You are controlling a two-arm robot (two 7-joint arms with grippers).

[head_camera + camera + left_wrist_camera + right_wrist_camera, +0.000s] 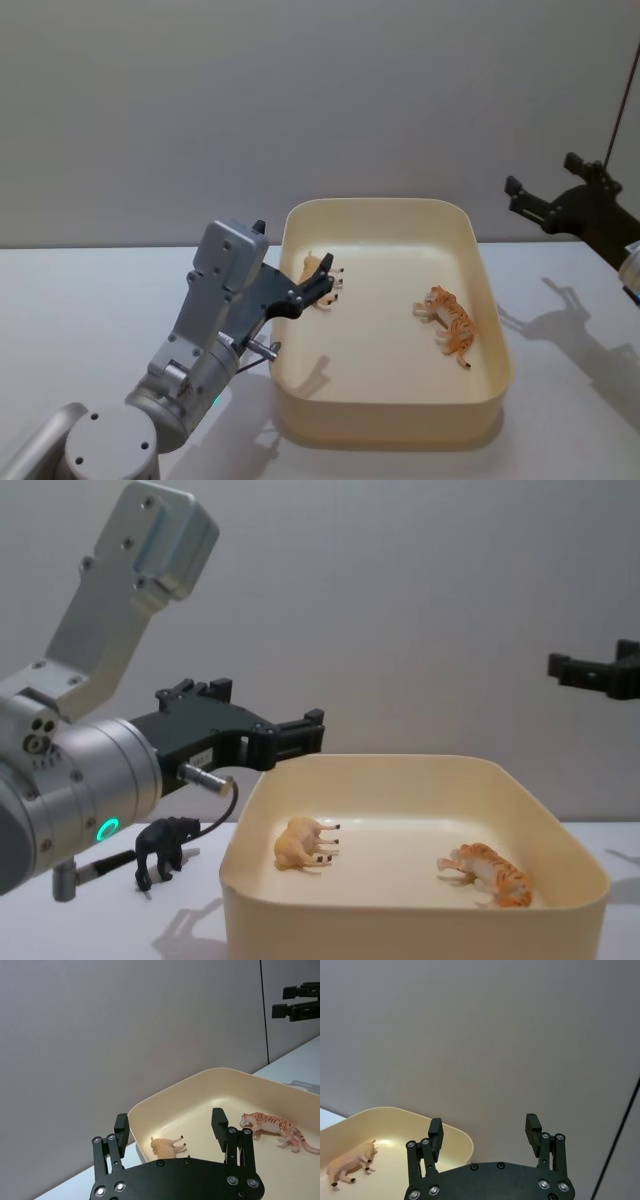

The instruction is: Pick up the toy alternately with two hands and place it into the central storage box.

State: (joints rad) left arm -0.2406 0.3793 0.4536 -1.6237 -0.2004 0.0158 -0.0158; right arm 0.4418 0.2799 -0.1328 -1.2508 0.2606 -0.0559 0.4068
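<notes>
My left tool (325, 282) hangs open and empty over the left rim of the central storage box (488, 300). A tan figure (312, 268) lies on its side inside, just beneath, with a tiger figure (449, 326) to its right. The chest view gives me a black figure (165, 846) standing on the surface (130, 930) left of the box. My right tool (484, 1130) is open, raised at the far right.
</notes>
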